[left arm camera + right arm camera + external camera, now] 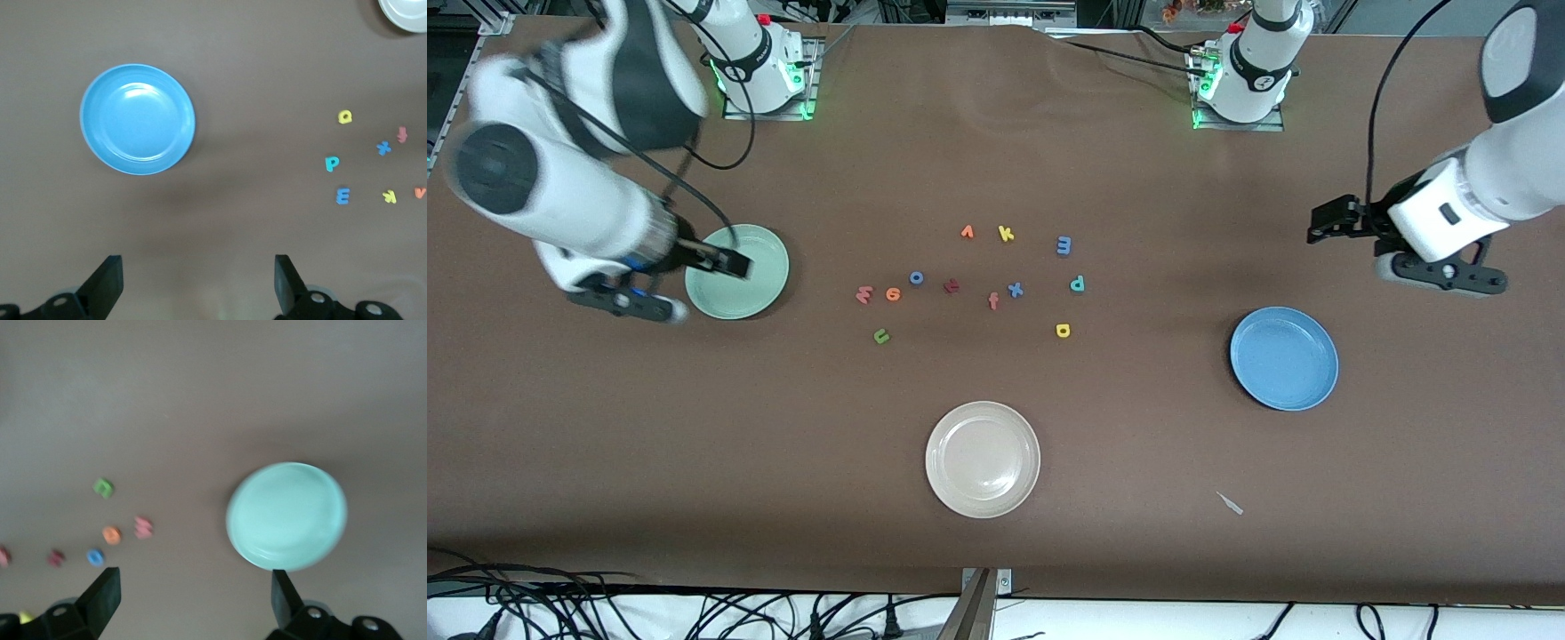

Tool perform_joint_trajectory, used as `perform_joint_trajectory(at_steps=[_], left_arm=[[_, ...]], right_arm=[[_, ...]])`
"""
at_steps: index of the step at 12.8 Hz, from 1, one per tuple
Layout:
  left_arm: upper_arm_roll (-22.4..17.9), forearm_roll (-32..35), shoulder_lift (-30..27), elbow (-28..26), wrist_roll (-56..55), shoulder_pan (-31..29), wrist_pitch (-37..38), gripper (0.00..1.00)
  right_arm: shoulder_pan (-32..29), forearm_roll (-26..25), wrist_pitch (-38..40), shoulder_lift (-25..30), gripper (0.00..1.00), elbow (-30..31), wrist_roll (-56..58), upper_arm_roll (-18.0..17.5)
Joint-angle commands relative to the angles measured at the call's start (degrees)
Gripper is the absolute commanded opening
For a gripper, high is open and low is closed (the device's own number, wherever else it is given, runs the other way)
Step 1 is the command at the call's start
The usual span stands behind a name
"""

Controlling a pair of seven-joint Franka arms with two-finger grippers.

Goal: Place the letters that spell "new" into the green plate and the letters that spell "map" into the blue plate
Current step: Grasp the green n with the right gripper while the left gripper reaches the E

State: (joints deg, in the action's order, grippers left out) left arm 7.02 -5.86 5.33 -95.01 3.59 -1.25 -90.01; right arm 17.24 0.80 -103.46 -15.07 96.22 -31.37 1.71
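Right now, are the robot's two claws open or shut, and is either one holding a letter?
Left claw: open, holding nothing, up over bare table.
Right claw: open, holding nothing, over the green plate.

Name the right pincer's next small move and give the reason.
Probably swing the open, empty right pincer from over the round mint-green plate toward the small green foam n, the first "new" letter. All letters lie on the table; both plates are empty. The left pincer is moving, open.

Green plate (760, 293) and blue plate (1284, 358) empty, n (881, 335), w (863, 294), e (893, 294), m (1064, 245), p (1078, 284), a (1063, 331) flat on table between them
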Motion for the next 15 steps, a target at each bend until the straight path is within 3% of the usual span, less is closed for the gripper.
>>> perform_joint_trajectory(at_steps=[1, 5, 7, 9, 12, 15], left_arm=[[3.59, -1.26, -0.32, -1.93, -2.43, -0.25, -0.60, 1.00], [12.90, -0.73, -0.49, -8.33, -13.58, -0.34, -9.19, 1.00], [18.09, -0.20, -0.32, -12.63, -19.47, -0.34, -14.47, 1.00], [21.61, -0.20, -0.23, -17.72, -21.34, -0.25, -20.18, 1.00], [27.14, 0.49, 0.99, -26.17, -28.53, 0.10, -34.67, 1.00], [29.19, 12.84, 9.49, -27.33, -40.81, 4.12, -42.24, 1.00]], right_arm=[[2.53, -0.01, -14.25, -7.14, 1.00, 2.57, -11.74, 0.49], [7.35, -0.10, -27.30, -17.78, 0.99, 2.66, -28.97, 0.66], [8.86, -0.19, -28.90, -19.72, 0.92, 2.83, -35.66, 1.02], [10.26, -0.10, -35.80, -20.52, 0.89, 6.41, -45.83, 0.93], [11.68, -0.01, -43.83, -20.17, 0.88, 11.71, -50.02, 0.84], [12.38, 0.25, -44.02, -20.52, 0.88, 11.80, -50.64, 0.75]])
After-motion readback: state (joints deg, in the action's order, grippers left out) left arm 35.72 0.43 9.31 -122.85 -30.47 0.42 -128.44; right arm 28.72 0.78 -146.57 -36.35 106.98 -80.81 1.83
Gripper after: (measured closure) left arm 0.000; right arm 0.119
